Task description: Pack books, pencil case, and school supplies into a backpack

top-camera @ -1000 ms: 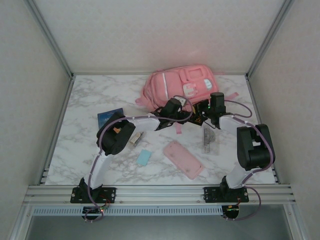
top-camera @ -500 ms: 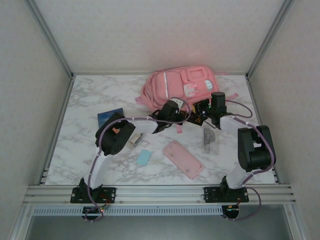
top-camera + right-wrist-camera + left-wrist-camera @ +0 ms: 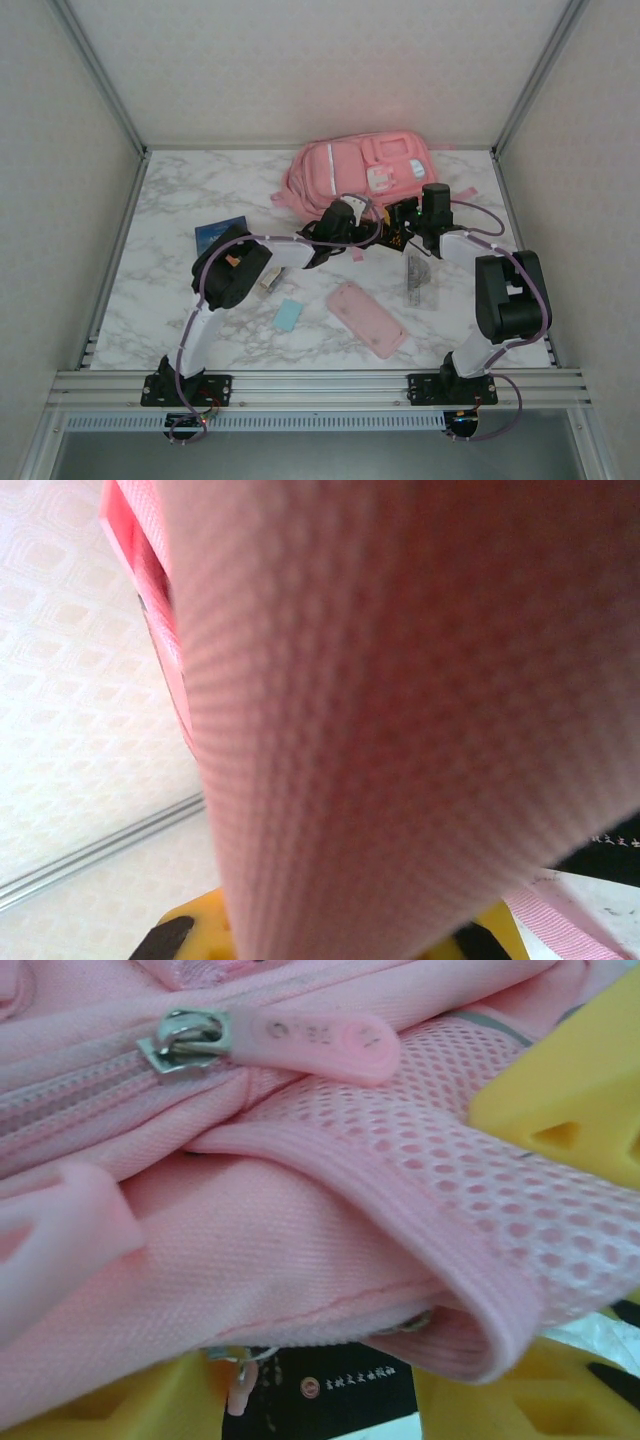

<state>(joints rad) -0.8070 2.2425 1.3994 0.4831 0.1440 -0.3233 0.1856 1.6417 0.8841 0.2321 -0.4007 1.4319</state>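
Note:
The pink backpack (image 3: 360,168) lies at the back of the table. My left gripper (image 3: 362,222) is at its near edge, open, its yellow fingers (image 3: 90,1410) spread under the hem beside a zipper pull (image 3: 300,1040). The black book (image 3: 340,1400) lies just below that hem. My right gripper (image 3: 400,222) is shut on pink backpack fabric (image 3: 400,730), which rises from its jaws. The landscape book (image 3: 221,236), pencil case (image 3: 366,318), light-blue block (image 3: 288,315), silvery item (image 3: 268,279) and clear strip (image 3: 420,282) lie on the table.
The marble table (image 3: 170,200) is boxed in by white walls with metal posts (image 3: 100,80) at the back corners. Both arm bases sit on the aluminium rail (image 3: 320,385) at the near edge. A pink strap (image 3: 465,192) trails from the backpack's right side.
My left gripper has crept a little left and toward the backpack's near edge. The right gripper has kept its hold on the fabric and barely moved.

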